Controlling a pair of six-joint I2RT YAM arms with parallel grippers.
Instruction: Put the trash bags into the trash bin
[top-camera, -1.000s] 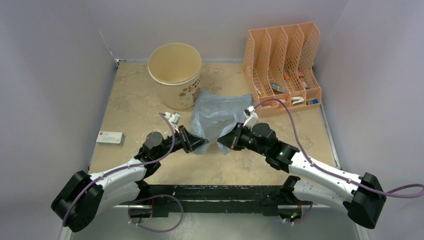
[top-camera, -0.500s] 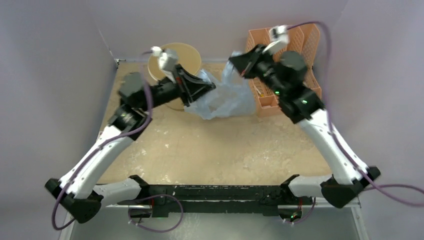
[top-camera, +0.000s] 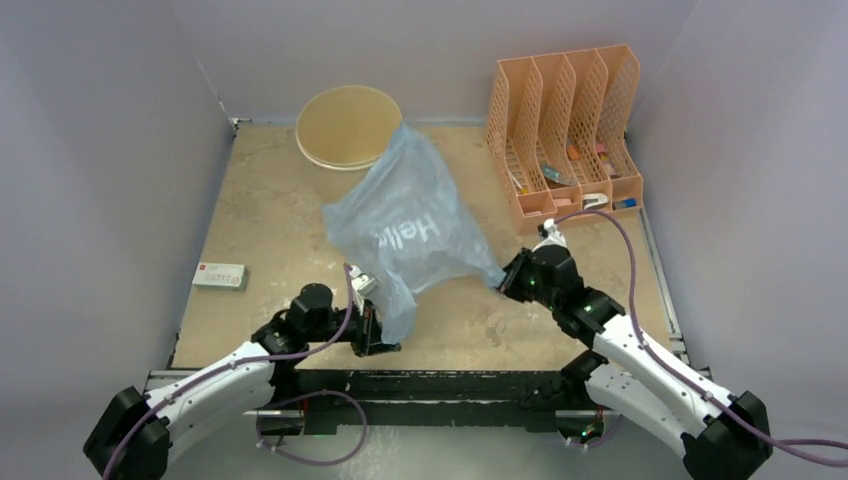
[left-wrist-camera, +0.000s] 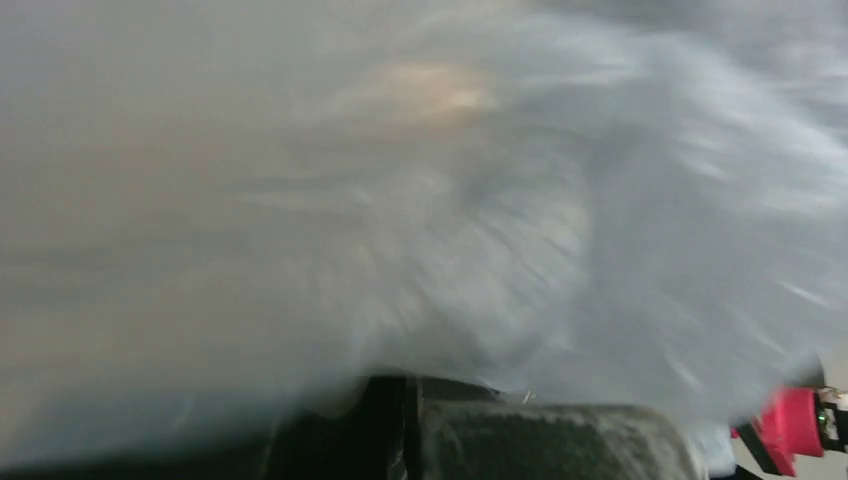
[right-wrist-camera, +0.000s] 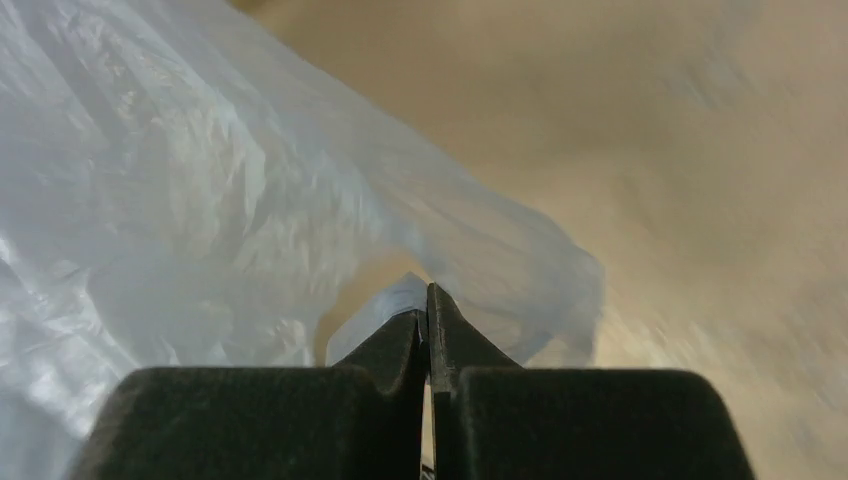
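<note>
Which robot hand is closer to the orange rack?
The right gripper. It sits in front of the orange rack, pinching the blue bag. The left gripper is much farther, across on the other side, holding the bag's other end.

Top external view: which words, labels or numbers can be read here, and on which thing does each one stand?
"Hello": white letters on the trash bag; the last letter is not certain.
White box with a red mark: print too small to read.
Items in the orange file organizer: too small to read.
Trash bin: no print shows from here.
</note>
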